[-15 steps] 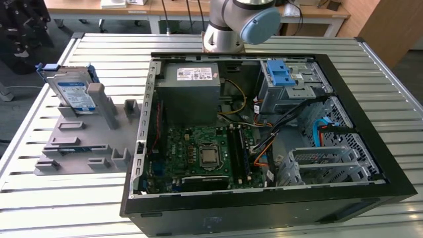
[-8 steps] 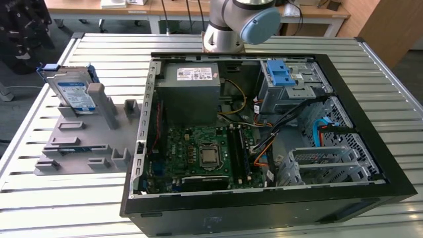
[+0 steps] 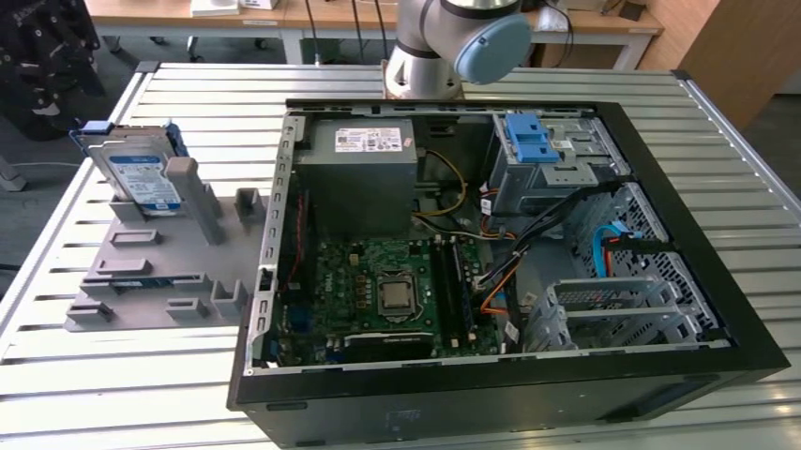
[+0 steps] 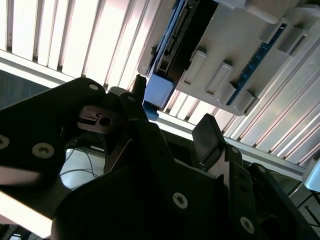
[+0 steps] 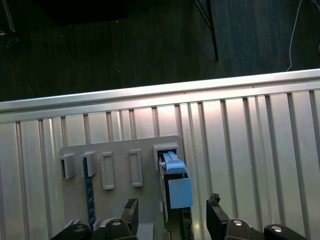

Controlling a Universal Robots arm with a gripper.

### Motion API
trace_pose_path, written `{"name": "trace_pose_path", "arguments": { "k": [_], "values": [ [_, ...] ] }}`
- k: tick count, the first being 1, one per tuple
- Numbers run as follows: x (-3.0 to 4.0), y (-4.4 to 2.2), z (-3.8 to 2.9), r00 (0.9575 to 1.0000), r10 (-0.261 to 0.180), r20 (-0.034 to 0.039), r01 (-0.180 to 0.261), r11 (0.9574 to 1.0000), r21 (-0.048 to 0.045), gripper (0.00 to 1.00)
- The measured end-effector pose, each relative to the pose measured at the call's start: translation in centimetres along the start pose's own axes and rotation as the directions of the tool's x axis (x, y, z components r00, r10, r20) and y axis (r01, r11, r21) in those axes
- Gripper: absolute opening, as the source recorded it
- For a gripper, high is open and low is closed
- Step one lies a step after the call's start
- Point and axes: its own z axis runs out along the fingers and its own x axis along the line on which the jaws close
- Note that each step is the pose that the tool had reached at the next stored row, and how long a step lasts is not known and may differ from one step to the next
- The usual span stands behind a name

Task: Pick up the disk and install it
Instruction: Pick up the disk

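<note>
Blue plastic frames the disk (image 3: 135, 178), which stands upright in a slot of the grey rack (image 3: 163, 281) near the table (image 3: 75, 375) edge on the exterior view's left. In the first wrist view the hand (image 5: 172, 205) hangs over its upper end, spread wide and holding nothing, with one of the fingers (image 5: 131, 206) on each side of the blue frame and seemingly clear of it. The risk, as I judge it, is a poor line-up. A finger slightly off centre could land on the frame's top or catch a rack post, and a squeeze on the plastic alone could flex it and let the disk tip or slip. The rack also holds what looks like a thin blue-edged board in another slot, while its remaining slots look bare. The open computer case (image 3: 701, 356) holds a green circuit board (image 3: 375, 291), a grey power box (image 3: 363, 173) and a metal drive bay (image 3: 569, 173) topped by a blue latch (image 3: 532, 145). Loose cables (image 3: 551, 225) trail just beside that bay and could snag.
</note>
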Motion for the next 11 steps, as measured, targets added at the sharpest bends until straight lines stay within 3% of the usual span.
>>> {"name": "trace_pose_path", "arguments": {
  "k": [11],
  "values": [
    [0.0,-0.02,0.47,1.0,0.0,0.0001,0.0,1.0,0.0001,0.65]
  ]
}}
